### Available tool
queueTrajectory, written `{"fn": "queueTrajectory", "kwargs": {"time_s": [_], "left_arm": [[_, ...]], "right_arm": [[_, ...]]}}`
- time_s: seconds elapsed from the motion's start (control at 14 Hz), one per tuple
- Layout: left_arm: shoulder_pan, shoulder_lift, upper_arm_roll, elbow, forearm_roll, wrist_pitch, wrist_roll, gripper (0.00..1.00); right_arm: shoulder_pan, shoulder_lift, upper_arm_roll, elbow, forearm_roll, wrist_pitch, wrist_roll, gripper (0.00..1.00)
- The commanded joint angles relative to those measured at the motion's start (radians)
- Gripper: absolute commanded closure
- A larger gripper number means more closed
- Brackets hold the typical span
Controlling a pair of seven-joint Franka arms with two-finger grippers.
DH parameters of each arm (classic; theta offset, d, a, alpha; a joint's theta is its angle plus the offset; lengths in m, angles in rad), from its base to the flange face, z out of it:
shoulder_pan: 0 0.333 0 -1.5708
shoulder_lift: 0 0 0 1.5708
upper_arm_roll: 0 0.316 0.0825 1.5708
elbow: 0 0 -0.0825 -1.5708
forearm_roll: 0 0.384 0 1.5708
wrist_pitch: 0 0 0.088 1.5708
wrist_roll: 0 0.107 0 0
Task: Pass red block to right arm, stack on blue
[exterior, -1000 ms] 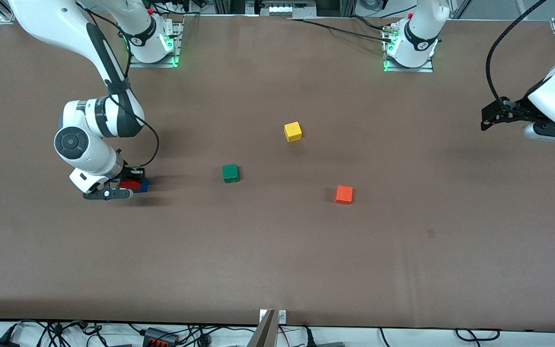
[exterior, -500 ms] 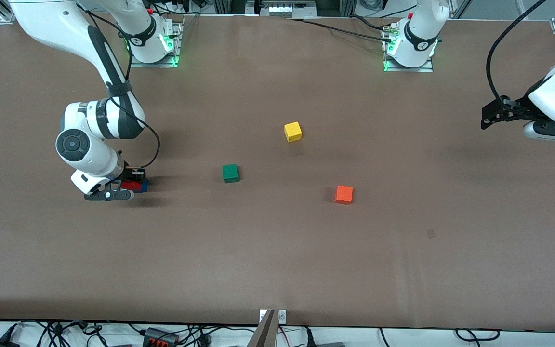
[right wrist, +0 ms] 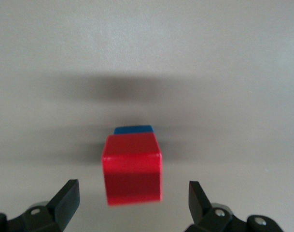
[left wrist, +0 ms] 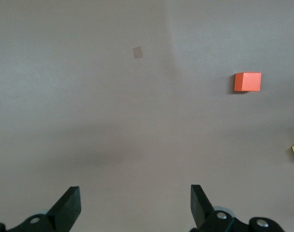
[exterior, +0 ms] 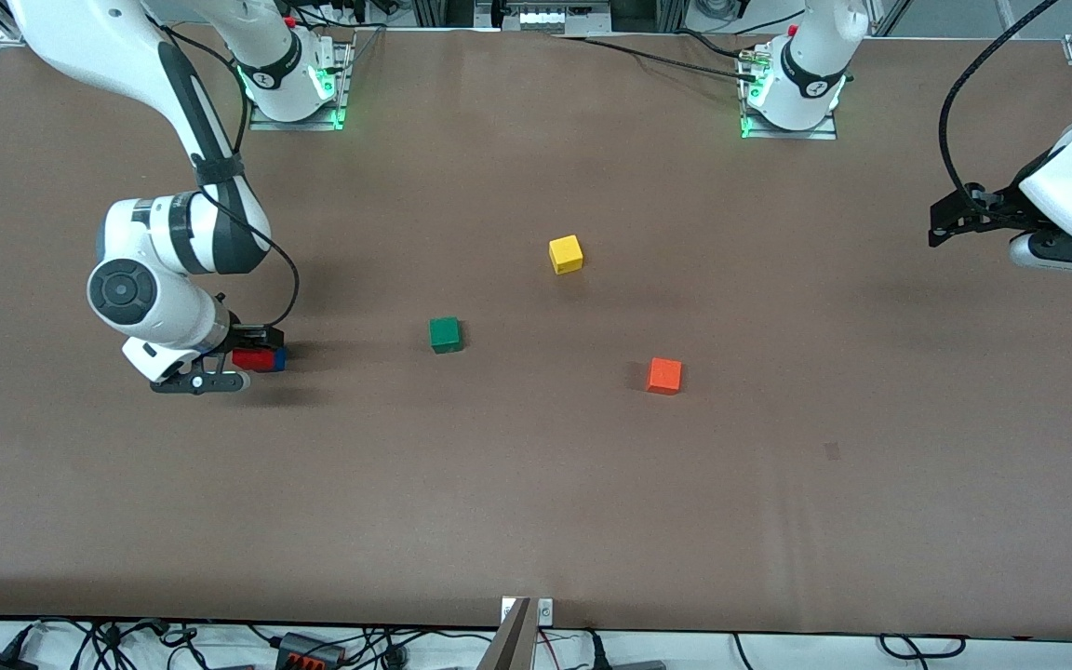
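The small bright red cube (exterior: 252, 358) sits on top of the small deep blue cube (exterior: 280, 359) at the middle left of the front view, toward the right arm's end of the brown table (exterior: 536, 484). Only a sliver of blue shows past the red one there; in the right wrist view the red cube (right wrist: 133, 168) covers nearly all of the blue cube (right wrist: 133, 129), with just a strip of blue edge showing.

The right arm's black two-finger gripper (exterior: 220, 358) hangs at the stack, its fingers spread wide and clear of the red cube on both sides, holding nothing. In its own wrist view the fingertips (right wrist: 67, 197) stand apart at the lower corners of the frame, with the red cube between them and untouched.

The left arm's black gripper (exterior: 950, 221) waits at the far right edge of the front view, over the left arm's end of the table, fingers open and empty.

A small green cube (exterior: 445, 334) lies left of centre, a small yellow cube (exterior: 566, 253) above centre, and a small orange cube (exterior: 663, 375) right of centre.
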Motion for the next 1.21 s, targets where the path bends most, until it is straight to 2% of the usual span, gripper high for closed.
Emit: {"fn": "queueTrajectory", "kwargs": {"time_s": [0.0,0.5,0.79,1.0,1.14], "left_arm": [[0.009,-0.001,-0.008,0.019,0.024,-0.021,-0.011,0.00],[0.010,-0.001,-0.001,0.019,0.024,-0.021,-0.011,0.00],[0.010,-0.001,-0.001,0.019,0.024,-0.021,-0.011,0.00],[0.010,-0.001,-0.001,0.019,0.022,-0.020,-0.011,0.00],[0.010,-0.001,-0.001,0.019,0.024,-0.020,-0.011,0.00]], "right_arm": [[-0.011,-0.027,0.004,0.126,0.016,-0.193,0.015,0.00],[-0.050,-0.073,-0.011,0.364,0.027,-0.356,0.007,0.00],[-0.086,-0.104,-0.016,0.389,0.103,-0.382,0.004,0.00],[-0.090,-0.116,-0.022,0.400,0.099,-0.382,0.000,0.00],[-0.106,-0.144,-0.030,0.448,0.102,-0.384,0.001,0.00]]}}
